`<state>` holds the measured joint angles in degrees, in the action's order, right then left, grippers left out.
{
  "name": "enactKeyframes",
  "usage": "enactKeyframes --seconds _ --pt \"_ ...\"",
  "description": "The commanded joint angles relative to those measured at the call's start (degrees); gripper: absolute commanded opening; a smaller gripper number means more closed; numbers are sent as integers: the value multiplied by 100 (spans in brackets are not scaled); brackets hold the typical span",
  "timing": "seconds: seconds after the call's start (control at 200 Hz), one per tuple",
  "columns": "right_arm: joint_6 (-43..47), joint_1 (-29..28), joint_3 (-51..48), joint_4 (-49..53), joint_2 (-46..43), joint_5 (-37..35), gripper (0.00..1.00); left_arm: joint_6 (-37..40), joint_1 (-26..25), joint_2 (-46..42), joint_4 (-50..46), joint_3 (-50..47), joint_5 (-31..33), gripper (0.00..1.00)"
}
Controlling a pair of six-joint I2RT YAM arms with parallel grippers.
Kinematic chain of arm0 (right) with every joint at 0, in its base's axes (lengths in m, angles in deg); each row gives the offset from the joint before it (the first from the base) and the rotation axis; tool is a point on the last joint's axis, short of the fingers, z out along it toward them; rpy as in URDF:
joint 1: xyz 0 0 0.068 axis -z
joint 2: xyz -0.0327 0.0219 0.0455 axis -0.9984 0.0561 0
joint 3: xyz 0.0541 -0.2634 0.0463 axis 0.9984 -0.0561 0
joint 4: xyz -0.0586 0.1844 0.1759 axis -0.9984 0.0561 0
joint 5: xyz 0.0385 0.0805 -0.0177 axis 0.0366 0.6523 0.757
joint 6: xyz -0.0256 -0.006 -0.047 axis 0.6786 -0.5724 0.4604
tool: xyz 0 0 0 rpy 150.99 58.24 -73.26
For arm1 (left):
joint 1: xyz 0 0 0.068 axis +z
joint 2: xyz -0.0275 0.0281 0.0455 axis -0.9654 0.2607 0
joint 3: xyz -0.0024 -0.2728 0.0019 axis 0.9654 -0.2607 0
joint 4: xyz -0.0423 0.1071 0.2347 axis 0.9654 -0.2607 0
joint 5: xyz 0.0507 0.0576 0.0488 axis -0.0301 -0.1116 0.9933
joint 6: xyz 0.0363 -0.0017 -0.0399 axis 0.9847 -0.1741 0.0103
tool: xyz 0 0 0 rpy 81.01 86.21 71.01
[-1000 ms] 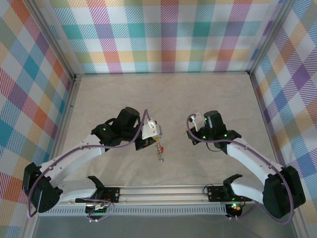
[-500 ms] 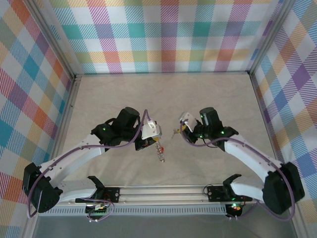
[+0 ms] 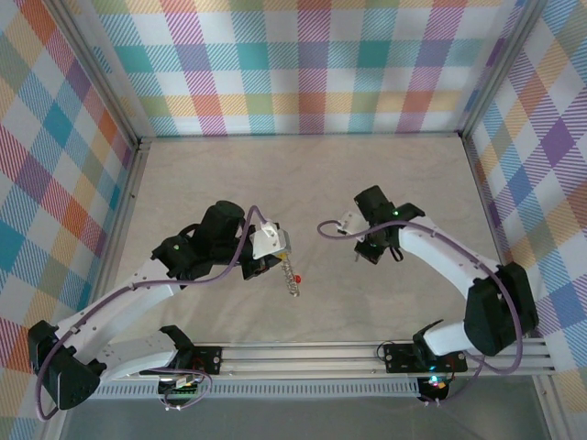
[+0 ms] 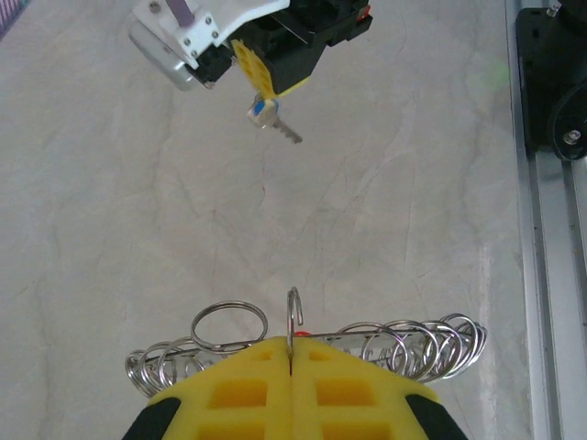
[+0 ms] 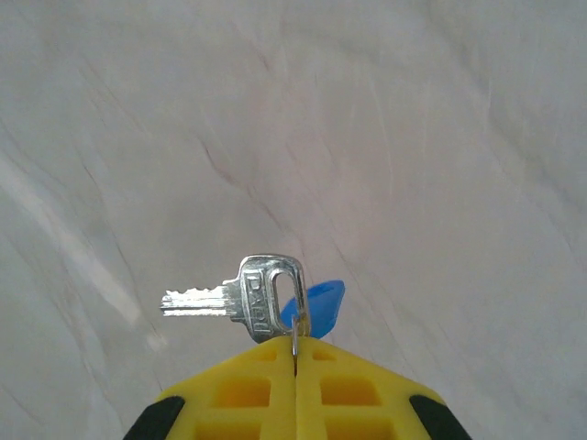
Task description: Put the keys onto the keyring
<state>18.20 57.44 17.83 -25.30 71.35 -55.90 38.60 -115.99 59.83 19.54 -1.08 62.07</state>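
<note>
Right pincer (image 5: 295,353), clamped on one key (image 5: 261,293), points down at the table, away from the left pincer (image 4: 291,353) (shut, pinching the keyring (image 4: 290,316) upright), not yet ready for threading.

Right wrist view: the silver key (image 5: 264,295) carried a short line of stamped capitals along its head. The characters were too blurred to read reliably. No other text, label or number was legible.

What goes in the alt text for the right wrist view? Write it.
The yellow right hand, shut, holds a silver key by its head end, blade pointing left in the picture. A blue tag peeks out behind the key's head, over a pale, veined table.
</note>
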Motion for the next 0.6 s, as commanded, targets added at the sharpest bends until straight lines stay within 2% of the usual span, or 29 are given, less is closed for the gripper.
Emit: enactKeyframes --seconds 0.0,0.245,0.475,0.595 --pt "229 -1 128 1153 444 -482 0 -107 68 -23 135 -56 -29 0" --pt "123 -10 28 542 946 96 0 -101 79 44 115 -42 -66 0" --pt "24 -19 -261 -341 1531 1015 2 -114 90 13 104 -91 -60 0" --pt "-174 -19 -420 -805 1520 1350 3 -124 92 -19 98 -82 -59 0"
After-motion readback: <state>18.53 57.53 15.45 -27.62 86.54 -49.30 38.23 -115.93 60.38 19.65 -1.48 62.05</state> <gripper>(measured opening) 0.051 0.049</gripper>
